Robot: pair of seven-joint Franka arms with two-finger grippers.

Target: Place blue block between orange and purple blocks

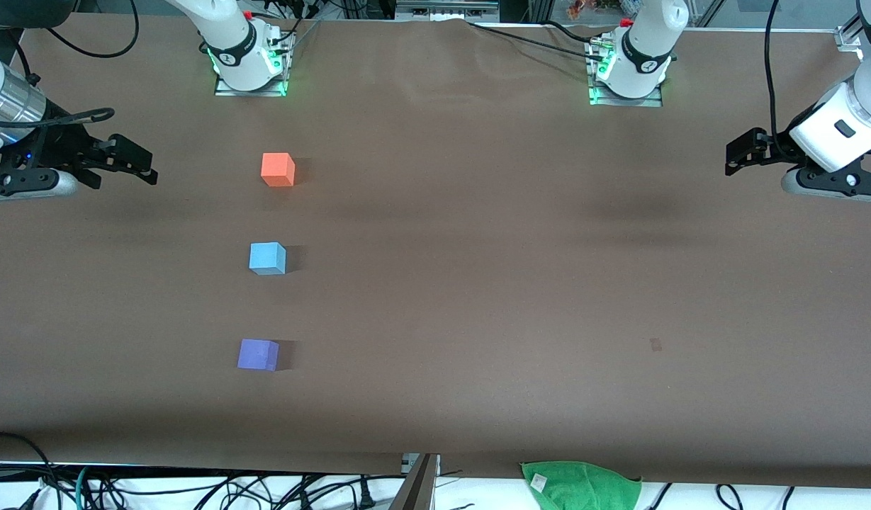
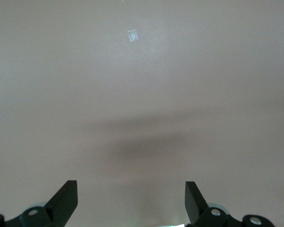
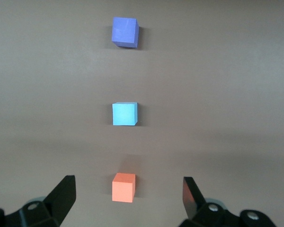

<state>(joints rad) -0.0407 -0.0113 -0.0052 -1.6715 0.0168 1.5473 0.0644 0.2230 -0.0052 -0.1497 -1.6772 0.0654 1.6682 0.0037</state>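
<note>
Brown paper covers the whole tabletop (image 1: 478,283), matte and bare apart from three small cubes toward the right arm's end.

Starting at the right pincer (image 1: 150,164): it hangs with its fingers spread wide and nothing between them, up in the air over bare tabletop beside the orange block (image 1: 278,169). Its wrist view looks down the line of cubes — orange block (image 3: 123,187) closest to the fingers, then the blue block (image 3: 125,114), then the purple block (image 3: 125,32). The left pincer (image 1: 731,157) waits at the other end of the tabletop, also spread wide and empty, with only bare paper and a small pale mark under it.

Out on the tabletop, the blue block (image 1: 267,258) already sits roughly midway between the orange block and the purple block (image 1: 258,354), nearer the front camera than orange, farther than purple, well apart from both.

Handling, as a guess: the blue block looks light and stiff, with a matte, unslippery skin — not fragile. Two opposite flat side faces, taken from above with fingers square to them, should hold it; a skewed grip would likely twist it.
</note>
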